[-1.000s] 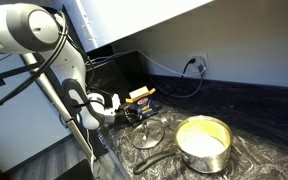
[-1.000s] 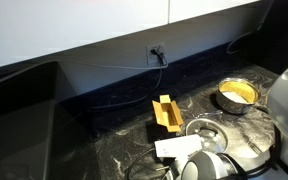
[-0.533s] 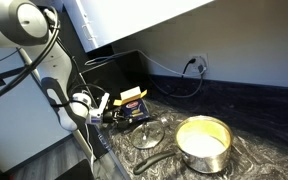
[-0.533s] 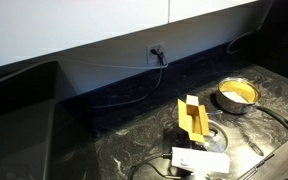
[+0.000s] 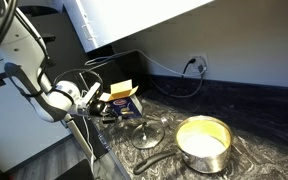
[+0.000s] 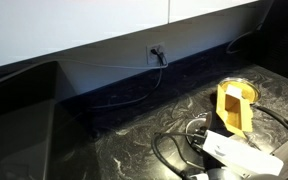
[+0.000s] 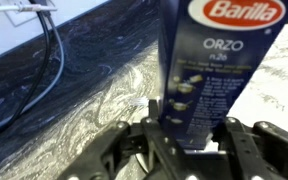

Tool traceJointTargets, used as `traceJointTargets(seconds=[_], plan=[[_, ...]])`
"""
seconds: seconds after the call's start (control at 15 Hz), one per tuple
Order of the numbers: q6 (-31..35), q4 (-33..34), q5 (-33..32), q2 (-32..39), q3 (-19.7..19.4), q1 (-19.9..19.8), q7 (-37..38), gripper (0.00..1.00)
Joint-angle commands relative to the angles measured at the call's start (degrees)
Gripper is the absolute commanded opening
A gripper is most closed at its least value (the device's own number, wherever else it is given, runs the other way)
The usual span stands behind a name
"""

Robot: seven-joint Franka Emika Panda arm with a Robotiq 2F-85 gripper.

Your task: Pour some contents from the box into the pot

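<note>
The box [image 5: 121, 95] is a small carton with a yellow-orange top and dark blue Barilla Orzo panels. It hangs upright above the dark marbled counter, and its top flaps stand open in an exterior view [image 6: 232, 108]. My gripper [image 5: 106, 102] is shut on its lower part. In the wrist view the black fingers [image 7: 149, 132] clamp both sides of the blue box [image 7: 214, 55]. The pot [image 5: 202, 141], shiny steel with a yellowish inside and a long dark handle, stands on the counter well to the side of the box. In the other exterior view the box partly hides the pot [image 6: 248, 90].
A flat round lid [image 5: 147, 134] with a knob lies on the counter between the box and the pot. A wall outlet [image 5: 194, 64] feeds black cables that trail over the counter [image 6: 104, 150]. The wall stands close behind.
The arm has swung back and lifted, carrying the box with it. In the view along the wall the box has moved to stand in front of the pot. The grip stays shut.
</note>
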Motion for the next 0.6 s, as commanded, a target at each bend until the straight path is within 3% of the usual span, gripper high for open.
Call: traceJointTargets(seconds=[0.0, 0.53], plan=[[4.31, -5.36, 4.22, -9.74, 0.00, -3.37, -0.70, 0.23], [22.18, -8.62, 8.53, -17.74, -7.30, -11.60, -12.39, 0.23]])
